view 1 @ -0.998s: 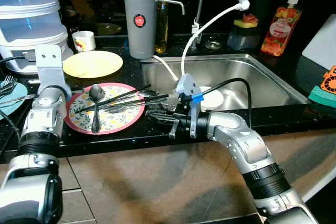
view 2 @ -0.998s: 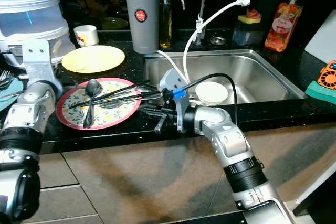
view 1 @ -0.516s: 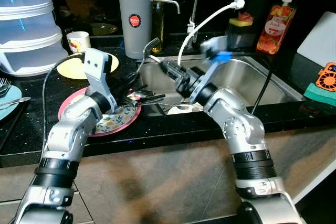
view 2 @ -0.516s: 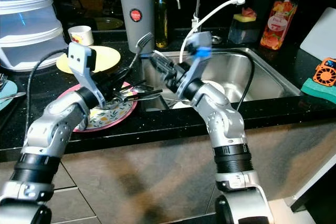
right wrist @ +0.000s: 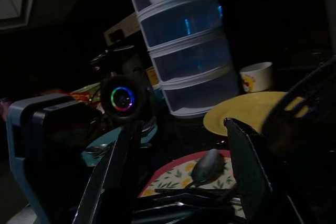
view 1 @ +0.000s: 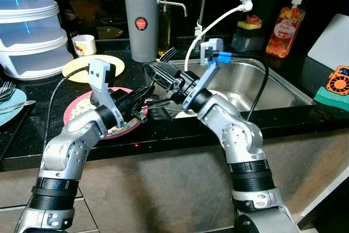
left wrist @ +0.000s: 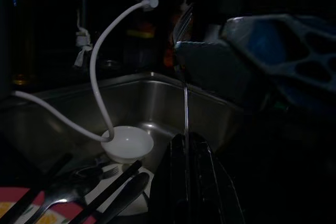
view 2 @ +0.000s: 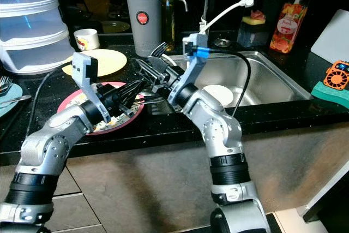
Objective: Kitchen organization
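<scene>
A floral plate (view 1: 75, 114) with a pink rim lies on the black counter, left of the sink (view 1: 262, 80). A spoon (right wrist: 207, 166), dark chopsticks (view 1: 158, 103) and other cutlery lie on it. My left gripper (view 1: 143, 102) hovers at the plate's right edge, shut on the handle of a fork (view 1: 166, 54) whose tines point up. The left wrist view has that handle rising from between the closed fingers (left wrist: 178, 182). My right gripper (view 1: 163, 77) reaches in from the sink side, just beside the fork, open, with the plate seen between its fingers (right wrist: 118, 171).
A white bowl (view 2: 218, 94) sits in the sink under the tap hose. Behind the plate stand a yellow plate (view 1: 76, 68), a cup (view 1: 84, 43), a grey jug (view 1: 140, 25) and stacked clear containers (view 1: 30, 25). A teal plate with forks (view 1: 8, 99) lies far left.
My right gripper has swung up from the counter's front edge to above the plate's right side. The left arm came in from the left, and the fork now stands upright between them.
</scene>
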{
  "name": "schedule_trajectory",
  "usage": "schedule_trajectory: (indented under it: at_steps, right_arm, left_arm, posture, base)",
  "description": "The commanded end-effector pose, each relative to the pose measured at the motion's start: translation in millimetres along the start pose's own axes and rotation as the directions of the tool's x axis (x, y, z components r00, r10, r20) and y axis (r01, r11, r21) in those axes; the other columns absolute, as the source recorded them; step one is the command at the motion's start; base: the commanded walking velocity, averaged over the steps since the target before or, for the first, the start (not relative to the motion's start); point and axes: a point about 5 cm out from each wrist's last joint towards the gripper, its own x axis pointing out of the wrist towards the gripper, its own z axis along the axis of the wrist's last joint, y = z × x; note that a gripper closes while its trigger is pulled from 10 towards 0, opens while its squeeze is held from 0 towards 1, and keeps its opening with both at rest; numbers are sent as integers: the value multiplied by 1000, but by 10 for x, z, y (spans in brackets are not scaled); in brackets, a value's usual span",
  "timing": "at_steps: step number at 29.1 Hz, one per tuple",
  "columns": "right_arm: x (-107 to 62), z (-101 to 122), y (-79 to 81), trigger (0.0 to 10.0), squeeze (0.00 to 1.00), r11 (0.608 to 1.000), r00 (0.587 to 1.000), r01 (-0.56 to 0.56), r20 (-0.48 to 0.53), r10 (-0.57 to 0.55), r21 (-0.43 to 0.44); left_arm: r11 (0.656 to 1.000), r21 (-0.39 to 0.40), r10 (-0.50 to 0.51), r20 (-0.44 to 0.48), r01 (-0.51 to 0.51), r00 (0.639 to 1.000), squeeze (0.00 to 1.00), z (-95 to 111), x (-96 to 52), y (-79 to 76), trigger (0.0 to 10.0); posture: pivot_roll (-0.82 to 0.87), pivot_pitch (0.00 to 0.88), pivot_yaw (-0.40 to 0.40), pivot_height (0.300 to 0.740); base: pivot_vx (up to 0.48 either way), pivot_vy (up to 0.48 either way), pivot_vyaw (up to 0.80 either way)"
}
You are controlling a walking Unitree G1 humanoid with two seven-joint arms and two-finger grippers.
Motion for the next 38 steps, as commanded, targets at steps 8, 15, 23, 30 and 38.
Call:
schedule_trajectory:
  at_steps: [8,15,23,30,38]
  right_arm:
    - [-11,-84,0,10000,0,1000,999,17,-52,-16,9]
    - [-18,-100,-68,0,0,995,996,74,-50,-71,60]
    - [-36,-117,-89,0,0,993,995,86,-58,-81,84]
    - [-41,-117,-102,0,0,990,994,95,-54,-90,102]
    - [-47,-98,-120,0,0,986,995,100,-40,-96,134]
  left_arm:
    - [999,-27,-38,18,38,999,0,30,7,-81,0]
    - [998,-34,-45,42,46,998,0,62,10,-94,0]
    - [997,-41,-65,47,66,997,0,73,4,-117,0]
    - [997,-39,-69,47,71,997,0,80,7,-121,0]
    - [996,-40,-77,45,79,996,0,82,7,-128,0]
  posture:
    - [81,30,3,740]
    - [82,27,4,740]
    - [84,27,7,740]
    - [85,26,9,740]
    - [85,27,9,740]
  base:
    - [0,0,0]
    - [0,0,0]
    - [0,0,0]
    - [0,0,0]
    - [0,0,0]
